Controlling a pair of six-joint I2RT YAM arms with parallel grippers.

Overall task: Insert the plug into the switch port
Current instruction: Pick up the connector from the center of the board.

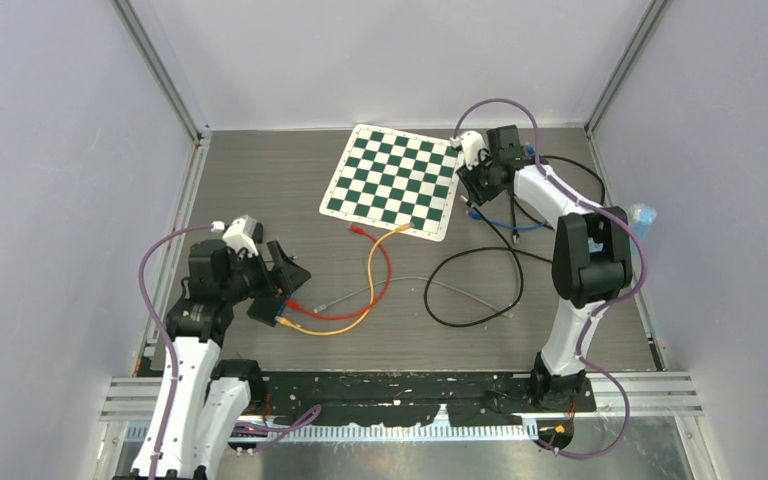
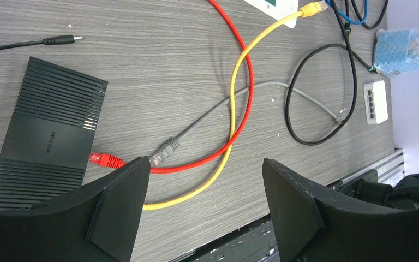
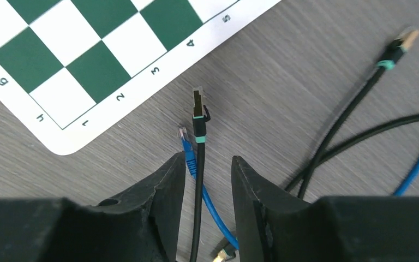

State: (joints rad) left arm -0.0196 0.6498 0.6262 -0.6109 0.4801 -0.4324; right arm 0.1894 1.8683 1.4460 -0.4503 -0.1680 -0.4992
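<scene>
Right claw (image 3: 208,159): jaws narrowly parted around a thin black cable (image 3: 198,185); neither of the 2 fingers visibly presses it. The cable's black plug with a teal band (image 3: 198,112) sits just ahead of the fingertips over the grey wood-grain surface (image 3: 316,49). It is beside a blue cable plug (image 3: 184,135) and near the green-and-white chessboard mat (image 3: 60,60).

Left claw (image 2: 204,164): jaws wide, holding nothing, above the crossed red cable (image 2: 188,166), yellow cable (image 2: 196,189) and grey cable (image 2: 207,117). A red plug (image 2: 102,159) meets the edge of the black ribbed switch box (image 2: 49,131); cannot tell if it is seated.
</scene>
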